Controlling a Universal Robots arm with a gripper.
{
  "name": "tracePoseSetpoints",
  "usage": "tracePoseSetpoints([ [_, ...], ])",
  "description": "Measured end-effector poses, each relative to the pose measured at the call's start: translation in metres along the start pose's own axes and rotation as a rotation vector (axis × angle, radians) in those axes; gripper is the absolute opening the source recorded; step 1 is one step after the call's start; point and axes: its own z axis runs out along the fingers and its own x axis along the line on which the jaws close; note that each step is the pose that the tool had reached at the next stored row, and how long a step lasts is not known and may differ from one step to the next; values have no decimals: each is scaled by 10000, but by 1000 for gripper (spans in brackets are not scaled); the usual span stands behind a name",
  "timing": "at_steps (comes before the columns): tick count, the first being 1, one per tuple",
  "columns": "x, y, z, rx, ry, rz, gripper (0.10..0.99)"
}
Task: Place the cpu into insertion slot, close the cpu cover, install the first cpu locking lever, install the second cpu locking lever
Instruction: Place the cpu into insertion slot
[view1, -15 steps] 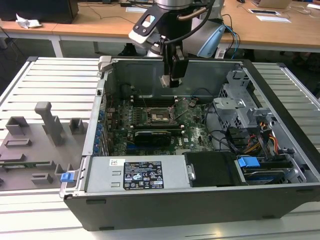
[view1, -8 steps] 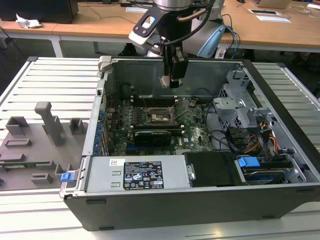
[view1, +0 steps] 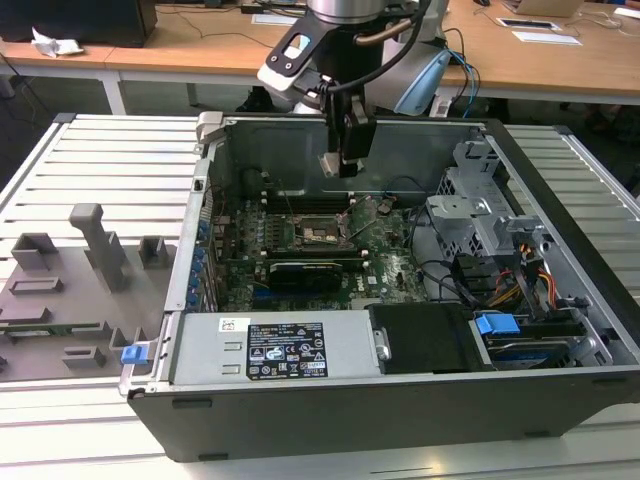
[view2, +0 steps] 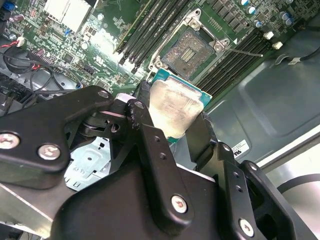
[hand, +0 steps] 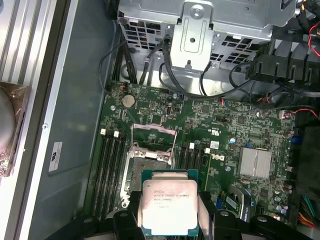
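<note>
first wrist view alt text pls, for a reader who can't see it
The hand grips the cpu, silvery top toward the camera, over a green motherboard inside an open computer case. Partly behind the chip sits the empty insertion slot, its cpu cover raised open.

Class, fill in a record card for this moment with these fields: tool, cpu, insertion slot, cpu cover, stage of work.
tool: shut on the cpu, hanging over the motherboard inside the open computer case
cpu: gripped by two opposite edges, metal top facing the first wrist view, clear of the board
insertion slot: uncovered, pin field bare, no chip in it
cpu cover: appears swung open beside the slot
stage of work: cpu not yet placed, cover not yet closed
</note>
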Motion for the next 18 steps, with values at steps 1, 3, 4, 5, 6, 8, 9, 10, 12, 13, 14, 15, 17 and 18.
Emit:
tracePoseSetpoints([
  [1,0,0,2,0,0,0,529],
  [3,0,-1,6,0,0,0,529],
  [4,0,-1,7,-1,0,0,529],
  [5,0,-1,10,-1,0,0,529],
  [6,0,-1,12,0,0,0,529],
  [8,0,-1,15,-1,0,0,529],
  [9,0,-2,18,-1,0,0,529],
  [10,0,-2,21,-1,0,0,529],
  [12,-1,-3,31,0,0,0,529],
  [13,-1,-3,37,-1,0,0,529],
  [14,-1,-4,41,-1,0,0,529],
  [15,-1,-4,43,-1,0,0,529],
  [17,-1,-5,50,0,0,0,529],
  [18,-1,-5,55,0,0,0,529],
])
